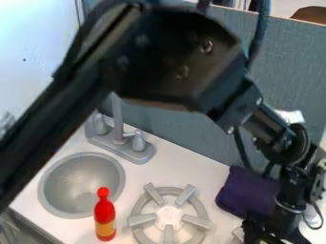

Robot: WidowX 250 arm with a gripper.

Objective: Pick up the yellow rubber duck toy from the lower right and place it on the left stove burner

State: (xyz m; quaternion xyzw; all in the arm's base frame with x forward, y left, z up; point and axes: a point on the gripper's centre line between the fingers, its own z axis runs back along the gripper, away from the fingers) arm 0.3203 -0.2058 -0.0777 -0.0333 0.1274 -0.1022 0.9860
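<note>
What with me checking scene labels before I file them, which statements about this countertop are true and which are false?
1. The red bottle is between the sink and the stove burner. True.
2. The dark purple cloth lies in the sink. False: it is on the counter, on the far side of the burner from the sink.
3. The grey faucet is mounted beside the sink. True.
4. The gripper hangs over the sink. False: it is at the lower right, near the cloth.
5. The bottle has a yellow label. True.
</note>
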